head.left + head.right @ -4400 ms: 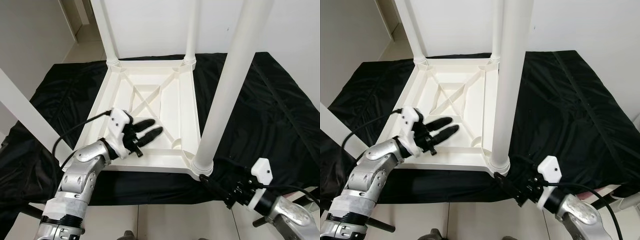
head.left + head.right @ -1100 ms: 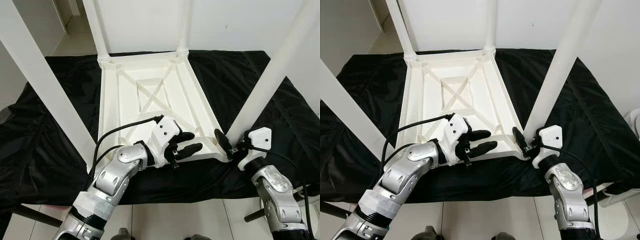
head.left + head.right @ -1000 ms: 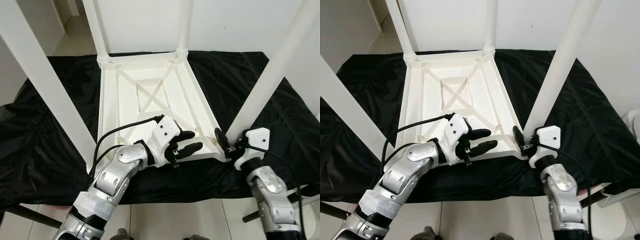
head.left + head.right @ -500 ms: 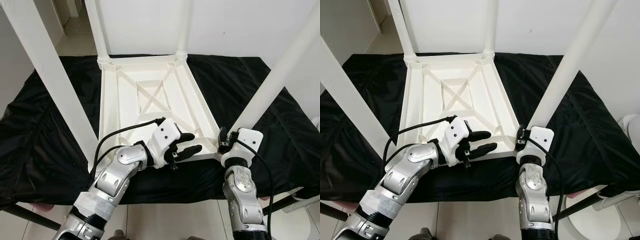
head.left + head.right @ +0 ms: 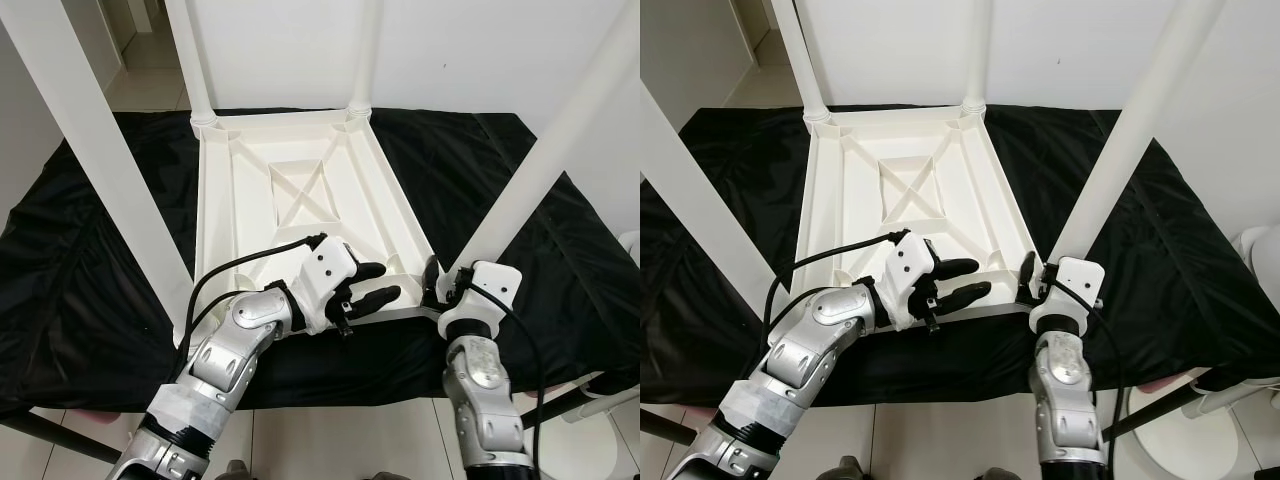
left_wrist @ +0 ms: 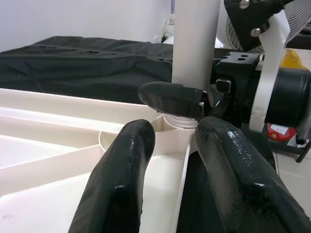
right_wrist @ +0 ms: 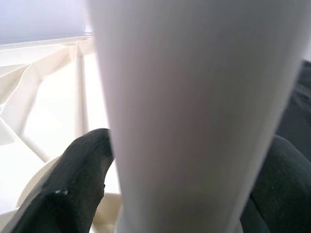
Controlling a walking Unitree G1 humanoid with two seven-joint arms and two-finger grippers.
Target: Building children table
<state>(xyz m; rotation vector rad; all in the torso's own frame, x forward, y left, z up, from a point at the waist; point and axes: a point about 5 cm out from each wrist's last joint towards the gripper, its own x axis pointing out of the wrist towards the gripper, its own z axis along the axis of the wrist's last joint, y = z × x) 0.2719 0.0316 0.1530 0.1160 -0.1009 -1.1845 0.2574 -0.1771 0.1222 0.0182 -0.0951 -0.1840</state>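
The right gripper's two black fingers close on the base of the near right leg, one on each side of the white tube just above its socket in the corner of the tabletop. The left gripper's fingers are spread apart and grip nothing: they lie over the near rim of the upturned white children's table, one finger above the inner side of the rim and the other along its outer edge, pointing toward the right gripper, which is close by. The table lies upside down with its ribbed underside and crossed bracing facing up, and four white legs stand up from its corners: the near left leg, the far left leg, the far right leg and the one being gripped. It rests on a counter draped in black cloth. Pale floor tiles show at the near edge between the two silver arms.
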